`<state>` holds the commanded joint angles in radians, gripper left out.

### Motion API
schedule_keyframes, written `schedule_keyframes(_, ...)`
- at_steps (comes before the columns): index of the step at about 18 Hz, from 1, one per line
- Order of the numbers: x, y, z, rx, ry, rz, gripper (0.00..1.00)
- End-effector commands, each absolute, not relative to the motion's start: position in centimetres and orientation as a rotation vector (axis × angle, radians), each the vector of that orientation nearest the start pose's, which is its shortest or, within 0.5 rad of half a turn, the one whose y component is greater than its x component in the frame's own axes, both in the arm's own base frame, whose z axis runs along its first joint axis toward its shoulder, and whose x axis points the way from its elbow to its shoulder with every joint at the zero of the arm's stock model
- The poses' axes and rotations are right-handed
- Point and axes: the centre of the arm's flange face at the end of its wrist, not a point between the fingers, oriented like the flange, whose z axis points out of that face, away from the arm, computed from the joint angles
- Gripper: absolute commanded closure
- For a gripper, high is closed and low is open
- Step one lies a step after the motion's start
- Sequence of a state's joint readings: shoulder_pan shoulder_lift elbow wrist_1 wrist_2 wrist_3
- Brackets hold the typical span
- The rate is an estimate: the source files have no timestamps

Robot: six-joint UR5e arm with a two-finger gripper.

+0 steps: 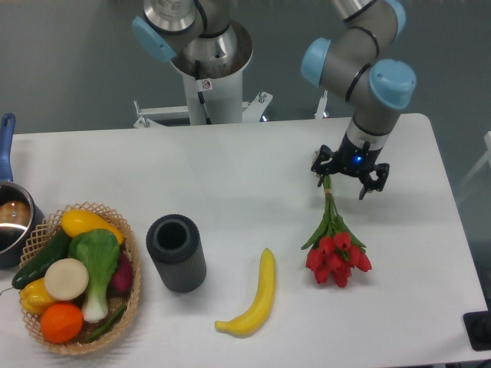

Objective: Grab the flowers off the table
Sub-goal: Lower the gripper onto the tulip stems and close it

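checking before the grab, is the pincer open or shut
Open: the pincer has its fingers spread apart above the stem end of the flowers, gripping nothing.

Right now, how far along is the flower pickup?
Done: the end effector is positioned over the stem end of the flowers. In hand: nothing; its jaws look open and the flowers lie flat on the table. Left: descend, close on the stems, lift.

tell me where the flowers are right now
The flowers lie on the right part of the white table, to the right of the banana, stems running up under the open gripper.
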<state>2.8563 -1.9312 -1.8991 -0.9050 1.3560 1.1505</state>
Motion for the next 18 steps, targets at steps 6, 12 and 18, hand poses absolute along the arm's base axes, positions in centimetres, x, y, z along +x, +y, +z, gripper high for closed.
schedule_keyframes(6,-48.4,31.4,19.9,-2.932,-0.181,-0.178,0.00)
schedule_keyframes(12,-48.5,31.4,19.7,-2.933,-0.183,-0.182,0.19)
schedule_keyframes(18,-48.9,31.3,20.0,-2.926,-0.189,-0.176,0.43)
